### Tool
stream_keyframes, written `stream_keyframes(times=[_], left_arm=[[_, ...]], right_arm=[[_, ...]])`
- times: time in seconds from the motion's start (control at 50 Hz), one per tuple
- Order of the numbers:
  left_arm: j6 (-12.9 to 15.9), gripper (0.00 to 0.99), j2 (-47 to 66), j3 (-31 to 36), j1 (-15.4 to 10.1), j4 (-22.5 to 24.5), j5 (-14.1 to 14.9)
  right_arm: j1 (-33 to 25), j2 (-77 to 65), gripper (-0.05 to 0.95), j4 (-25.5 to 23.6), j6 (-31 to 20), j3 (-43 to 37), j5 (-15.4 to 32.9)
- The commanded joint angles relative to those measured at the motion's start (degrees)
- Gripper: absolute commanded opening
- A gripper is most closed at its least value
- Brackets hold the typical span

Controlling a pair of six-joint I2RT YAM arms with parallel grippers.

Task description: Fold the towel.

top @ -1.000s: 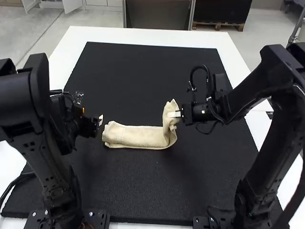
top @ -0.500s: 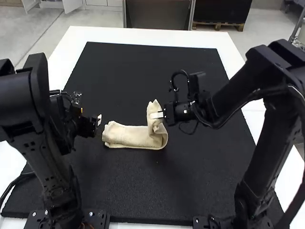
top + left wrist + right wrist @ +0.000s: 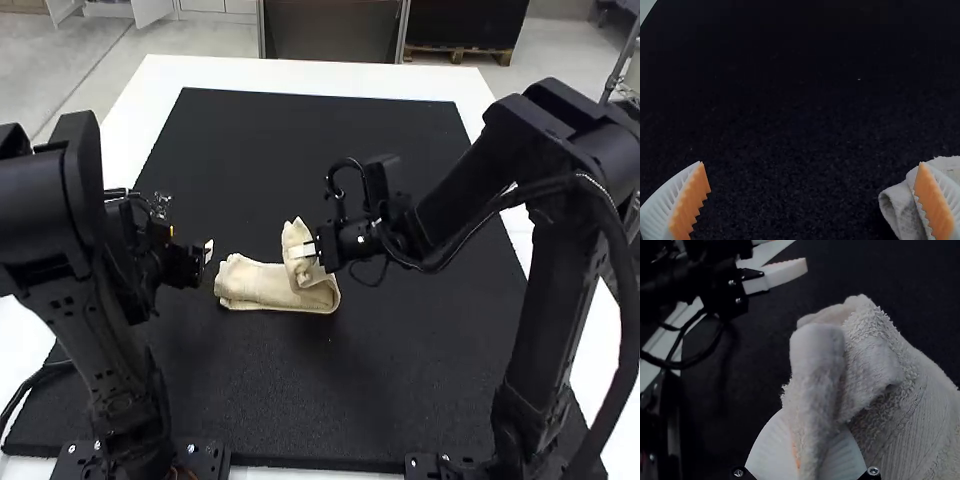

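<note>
The cream towel lies as a narrow folded strip on the black mat, its right-hand end raised and curled back over the strip. My right gripper is shut on that raised end; in the right wrist view the towel bunches up between the ribbed fingers of the gripper. At the strip's left end, just beside it, my left gripper stands open. In the left wrist view the gripper has its fingers wide apart over bare mat, with a corner of the towel partly behind one finger.
The black mat covers most of the white table. The left arm's gripper is close to the towel, across from the right one.
My right gripper has moved left with the towel's raised end, and the flat part of the strip has become shorter. The left arm has hardly moved.
</note>
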Motion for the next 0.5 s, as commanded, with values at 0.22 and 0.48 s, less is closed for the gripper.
stream_keyframes(times=[0.22,0.48], left_arm=[[-0.49,0.961,-2.78,-0.84,0.43,0.34,1.57],[-0.76,0.961,-3.93,-1.28,0.43,0.34,1.92]], right_arm=[[2.96,3.01,-0.02,1.04,0.46,4.4,1.86],[3.75,5.39,-0.02,1.92,0.46,7.39,2.48]])
